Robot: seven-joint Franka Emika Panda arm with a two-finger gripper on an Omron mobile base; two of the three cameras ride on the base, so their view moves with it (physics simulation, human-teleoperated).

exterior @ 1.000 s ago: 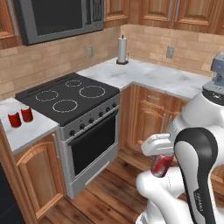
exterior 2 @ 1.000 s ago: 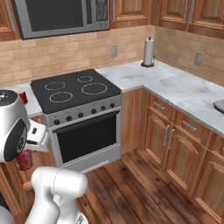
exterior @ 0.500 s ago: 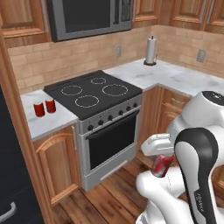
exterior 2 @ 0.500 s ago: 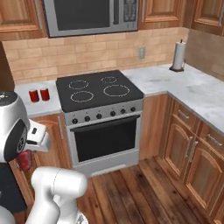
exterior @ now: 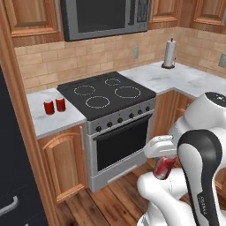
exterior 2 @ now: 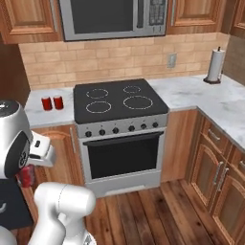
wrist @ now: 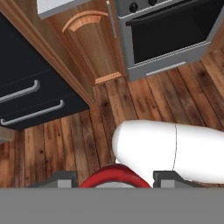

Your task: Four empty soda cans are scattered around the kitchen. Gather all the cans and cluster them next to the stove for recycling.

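Low in front of the robot's body, my gripper (exterior: 163, 164) is shut on a red soda can (exterior: 164, 168), held over the wood floor. From the right base view the held can (exterior 2: 26, 176) peeks out under the hand. In the hand view its red rim (wrist: 114, 176) sits between the two fingertips (wrist: 59, 179). Two more soda cans (exterior: 49, 107) (exterior: 60, 104) stand side by side on the marble counter just left of the stove (exterior: 106, 93); they show again as cans (exterior 2: 46, 103) (exterior 2: 58, 102) beside the stove (exterior 2: 119, 100).
A steel microwave (exterior: 103, 17) hangs above the stove. A paper towel roll (exterior: 169, 54) stands on the right counter (exterior: 185, 79). A tall dark unit (exterior: 17, 176) with drawers (wrist: 35, 105) flanks the left cabinet (exterior: 66, 161). Wood floor (exterior 2: 158, 215) lies before the oven door.
The whole picture has shifted, so the base has moved and the stove now sits nearer the centre. The gripper holds the can the same way, low by the body.
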